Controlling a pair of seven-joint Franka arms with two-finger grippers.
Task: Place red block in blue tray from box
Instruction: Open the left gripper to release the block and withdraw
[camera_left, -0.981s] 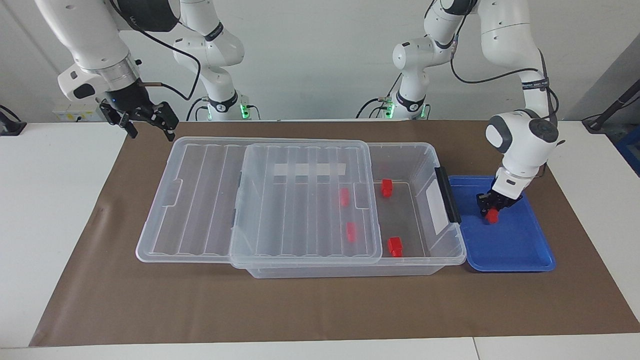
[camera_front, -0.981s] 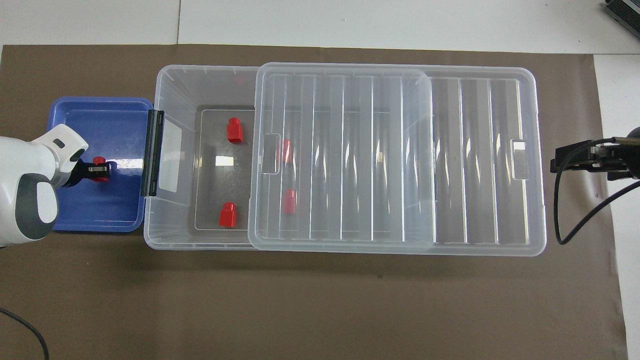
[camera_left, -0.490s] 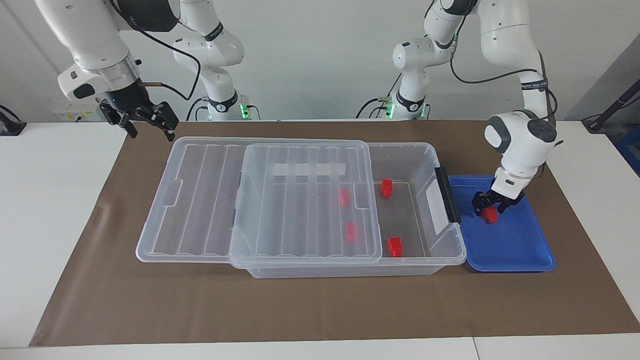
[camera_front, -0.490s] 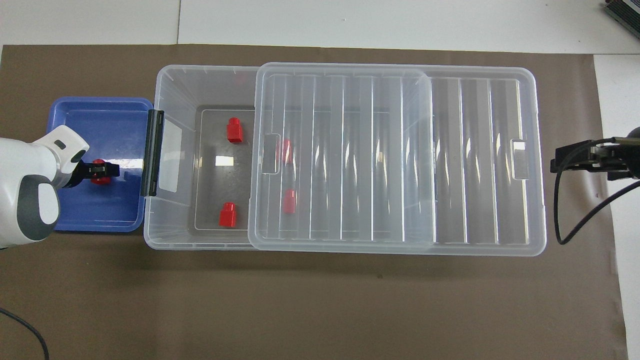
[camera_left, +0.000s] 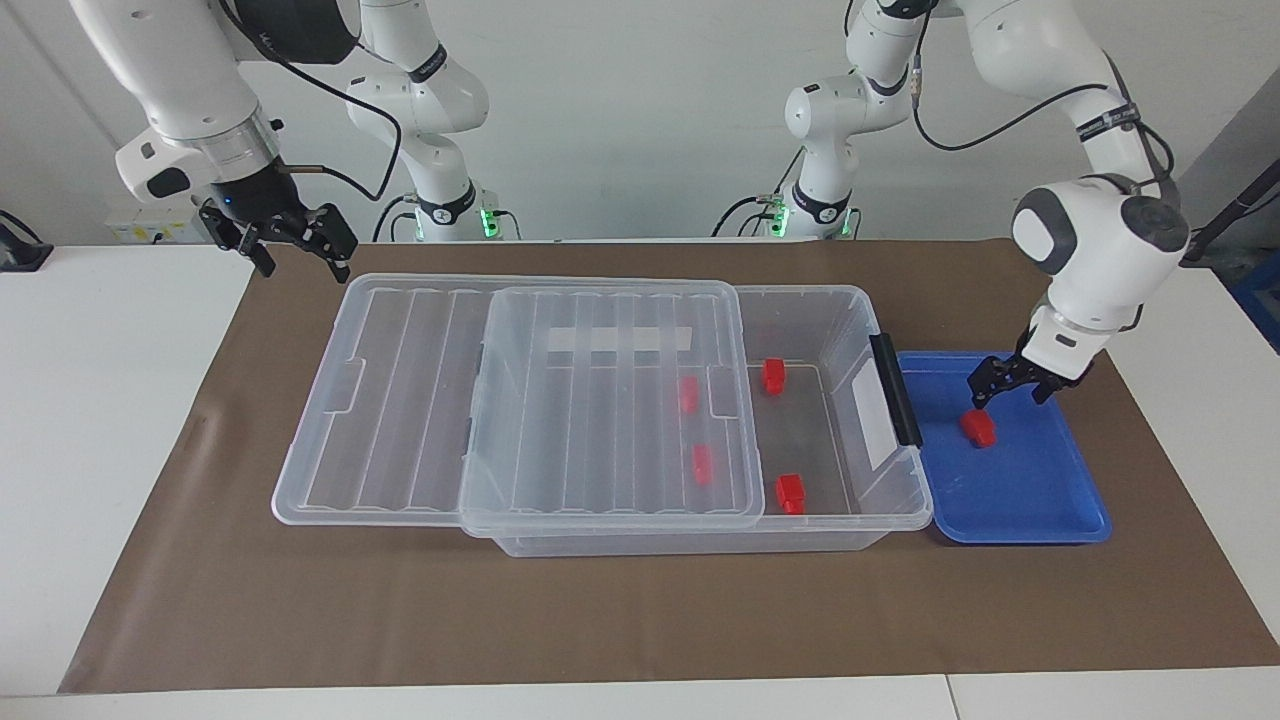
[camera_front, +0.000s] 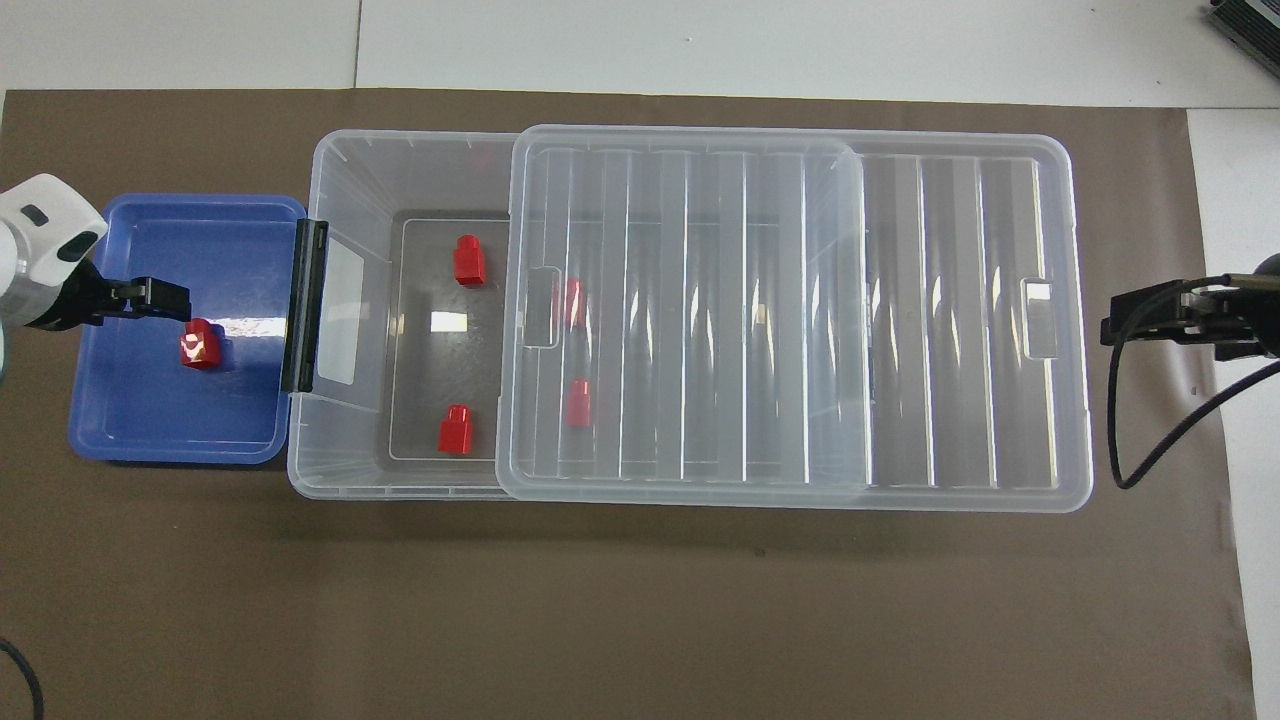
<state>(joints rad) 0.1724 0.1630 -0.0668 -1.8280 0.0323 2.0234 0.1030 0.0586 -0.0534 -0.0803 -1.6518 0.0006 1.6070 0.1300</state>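
One red block (camera_left: 979, 427) (camera_front: 199, 345) lies loose on the floor of the blue tray (camera_left: 1035, 485) (camera_front: 170, 425), which sits against the clipped end of the box (camera_left: 845, 325) (camera_front: 350, 180). My left gripper (camera_left: 1012, 392) (camera_front: 165, 298) hangs open just above the tray, clear of that block, holding nothing. Two more red blocks (camera_left: 773, 375) (camera_left: 790, 493) rest in the uncovered part of the box. Two others (camera_left: 688, 394) (camera_left: 703, 464) show through the clear lid (camera_left: 600, 400) (camera_front: 790, 310). My right gripper (camera_left: 300, 245) (camera_front: 1150, 320) waits open and empty by the lid's other end.
The ribbed lid is slid toward the right arm's end and overhangs the box there. A black clip (camera_left: 895, 390) (camera_front: 306, 305) stands between box and tray. Everything sits on a brown mat (camera_left: 640, 610) on a white table.
My left gripper let go of the red block in the tray, opened, and rose away toward the left arm's end. The block stayed on the tray floor. The right arm has not moved.
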